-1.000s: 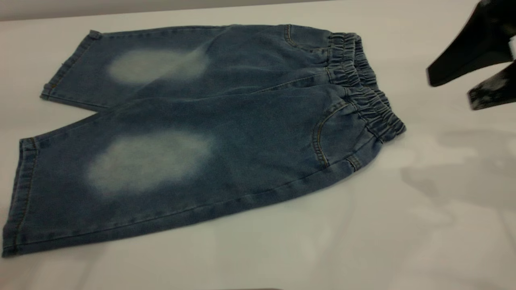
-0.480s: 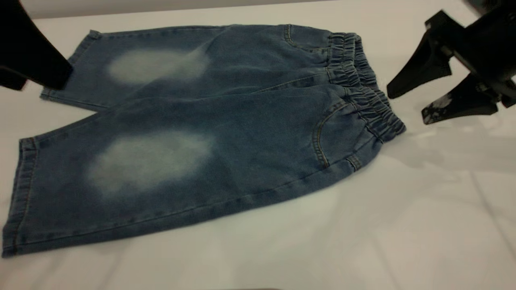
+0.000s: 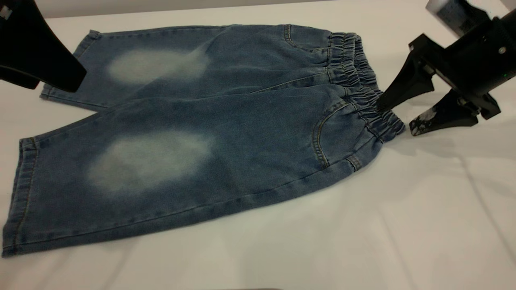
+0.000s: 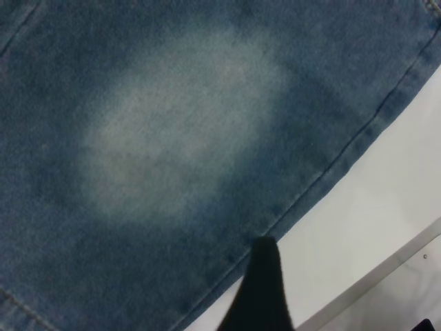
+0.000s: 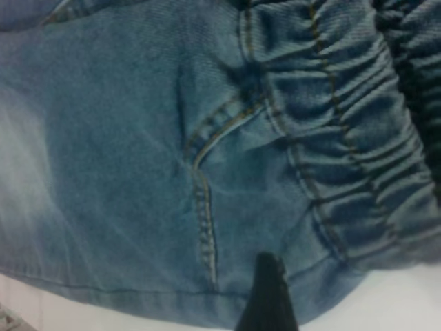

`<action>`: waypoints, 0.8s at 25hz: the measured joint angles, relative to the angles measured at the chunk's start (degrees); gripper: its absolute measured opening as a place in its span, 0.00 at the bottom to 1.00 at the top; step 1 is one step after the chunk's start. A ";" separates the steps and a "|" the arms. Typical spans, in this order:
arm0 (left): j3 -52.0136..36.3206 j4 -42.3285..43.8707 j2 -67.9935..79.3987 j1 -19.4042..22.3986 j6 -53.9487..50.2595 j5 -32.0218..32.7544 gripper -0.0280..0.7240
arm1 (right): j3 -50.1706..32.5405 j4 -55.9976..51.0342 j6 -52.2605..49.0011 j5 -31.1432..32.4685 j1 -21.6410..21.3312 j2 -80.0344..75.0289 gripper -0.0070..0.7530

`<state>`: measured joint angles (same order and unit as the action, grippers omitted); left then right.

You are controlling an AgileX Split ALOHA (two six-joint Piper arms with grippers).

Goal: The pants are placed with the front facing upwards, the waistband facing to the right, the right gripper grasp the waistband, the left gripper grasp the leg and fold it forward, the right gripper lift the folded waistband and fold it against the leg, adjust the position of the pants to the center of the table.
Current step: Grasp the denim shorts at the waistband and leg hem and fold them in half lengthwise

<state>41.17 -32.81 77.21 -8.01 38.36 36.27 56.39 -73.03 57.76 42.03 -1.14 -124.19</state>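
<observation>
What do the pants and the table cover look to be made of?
Pants: blue denim by its look, faded pale at the knees, tan stitching, elastic-gathered waistband. Table: matt white, with faint creases, so probably a cloth or soft sheet cover; which one is unclear.

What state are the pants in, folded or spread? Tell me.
Spread. The pants lie flat on the table, both legs side by side, no layer turned over. The right pincer, open, sits at the waistband.

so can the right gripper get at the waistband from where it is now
Probably yes. The right gripper is open right at the near end of the waistband, one fingertip over the gathers, the other over the table. Nothing lies between them.
</observation>
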 joint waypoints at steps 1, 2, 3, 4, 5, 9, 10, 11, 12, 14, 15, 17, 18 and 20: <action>0.00 0.00 0.00 0.00 0.00 -0.17 0.82 | 0.17 0.00 0.00 0.07 0.00 -0.64 0.66; 0.00 0.00 0.00 0.00 0.00 -0.23 0.82 | 0.37 0.00 0.00 0.07 0.00 -1.14 0.66; 0.00 0.00 0.00 0.00 0.00 -0.29 0.82 | 0.54 0.00 0.00 0.12 0.00 -1.50 0.66; 0.00 0.00 0.00 0.00 0.00 -0.33 0.82 | 0.59 0.00 0.00 0.12 0.00 -1.69 0.66; 0.00 0.00 0.00 0.00 0.00 -0.40 0.82 | 0.59 -0.07 0.00 0.12 0.00 -2.00 0.66; 0.00 0.00 0.00 0.00 0.08 -1.00 0.82 | 0.66 -0.56 0.56 0.80 0.00 -3.18 0.66; 0.00 0.00 0.02 0.00 0.08 -1.14 0.82 | 0.71 -0.94 1.00 1.16 0.00 -3.31 0.66; 0.00 0.00 0.02 0.00 0.12 -1.27 0.82 | 0.78 -1.36 1.55 1.40 0.00 -3.63 0.66; 0.00 0.00 0.02 0.00 0.12 -1.35 0.82 | 0.84 -1.78 2.05 1.69 0.00 -3.79 0.66; 0.00 0.00 0.02 0.00 0.14 -1.42 0.82 | 0.88 -2.58 3.54 1.66 0.00 -3.91 0.66; 0.00 0.00 0.02 0.00 0.14 -1.43 0.82 | 0.88 -3.11 4.35 1.46 0.00 -3.91 0.66; 0.00 0.00 0.02 0.00 0.14 -1.43 0.82 | 0.88 -4.11 6.14 1.04 0.00 -3.91 0.66; 0.00 0.00 0.02 0.00 0.14 -1.43 0.82 | 0.88 -4.53 7.04 0.92 0.00 -3.91 0.66; 0.00 0.00 0.02 0.00 0.14 -1.47 0.82 | 0.88 -5.44 9.18 0.79 0.00 -3.91 0.66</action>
<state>41.17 -32.81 77.23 -8.01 38.50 34.79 57.27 -78.47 66.93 42.81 -1.14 -128.10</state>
